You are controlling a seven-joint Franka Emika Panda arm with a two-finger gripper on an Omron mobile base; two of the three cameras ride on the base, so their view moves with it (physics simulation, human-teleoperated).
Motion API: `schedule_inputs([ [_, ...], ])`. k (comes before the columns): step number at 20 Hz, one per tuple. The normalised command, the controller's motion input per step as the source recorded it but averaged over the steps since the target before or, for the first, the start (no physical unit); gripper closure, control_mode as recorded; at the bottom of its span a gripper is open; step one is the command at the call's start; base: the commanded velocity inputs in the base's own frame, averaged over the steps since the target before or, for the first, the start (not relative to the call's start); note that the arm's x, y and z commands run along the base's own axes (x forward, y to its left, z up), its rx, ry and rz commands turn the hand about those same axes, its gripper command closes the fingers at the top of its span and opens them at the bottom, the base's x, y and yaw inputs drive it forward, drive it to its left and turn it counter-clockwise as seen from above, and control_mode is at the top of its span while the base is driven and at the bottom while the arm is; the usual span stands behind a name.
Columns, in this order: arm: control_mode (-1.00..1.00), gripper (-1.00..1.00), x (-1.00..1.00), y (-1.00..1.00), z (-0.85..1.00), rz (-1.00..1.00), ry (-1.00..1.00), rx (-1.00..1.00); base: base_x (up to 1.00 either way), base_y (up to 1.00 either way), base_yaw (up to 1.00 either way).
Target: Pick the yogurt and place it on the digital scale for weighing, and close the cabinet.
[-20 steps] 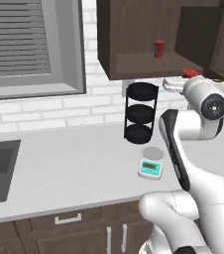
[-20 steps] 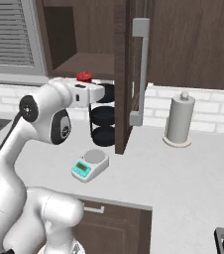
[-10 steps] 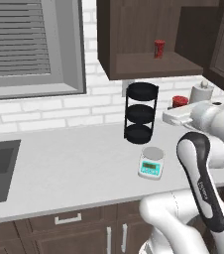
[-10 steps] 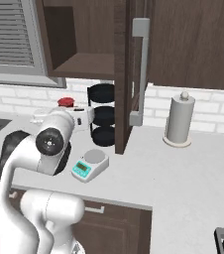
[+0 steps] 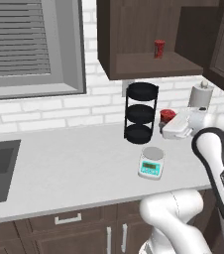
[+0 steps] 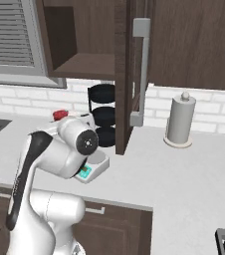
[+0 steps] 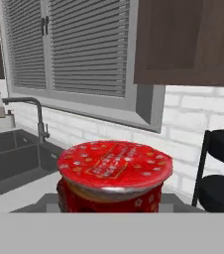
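The yogurt (image 7: 115,176), a red cup with a printed red foil lid, sits directly in front of the hand camera; its lower body is hidden behind the hand's grey housing, and the finger tips cannot be made out there. In the left base view the yogurt (image 5: 167,116) shows at the end of the white hand, raised above the counter (image 5: 74,163), beside the black three-tier stand (image 5: 140,113) and up and to the right of the digital scale (image 5: 151,162). The gripper (image 5: 172,123) is closed tight about the cup; the contact itself is hidden behind the hand's housing. In the right base view just the red top of the yogurt (image 6: 59,115) peeks over the arm.

The digital scale (image 6: 92,169) is half covered by the arm's joint in that view; its round plate carries nothing. A second red container (image 5: 159,48) stands on the shelf of the cabinet (image 5: 148,34), whose door (image 6: 127,74) stands open, seen edge-on with its long bar handle (image 6: 141,69). A paper towel roll (image 6: 179,120) stands to the right. A sink (image 7: 15,161) and faucet (image 7: 33,116) lie under the shuttered window (image 5: 29,44).
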Motion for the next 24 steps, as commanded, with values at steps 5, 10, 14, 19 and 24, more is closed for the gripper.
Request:
schedule_inputs([
  [5, -1.00, 1.00, 0.18, 0.30, -0.59, 0.17, 0.00, 0.00, 0.00, 0.00, 0.00],
  [10, -1.00, 1.00, 0.15, 0.00, -0.41, 0.16, 0.03, 0.01, 0.00, 0.00, 0.00],
  [14, -1.00, 1.00, 0.03, -0.04, -0.30, 0.13, 0.00, 0.00, 0.00, 0.00, 0.00],
  [19, -1.00, 1.00, 0.10, -0.15, -0.20, 0.07, 0.00, 0.00, 0.00, 0.00, 0.00],
  [24, -1.00, 1.00, 0.12, -0.30, -0.17, 0.09, 0.00, 0.00, 0.00, 0.00, 0.00],
])
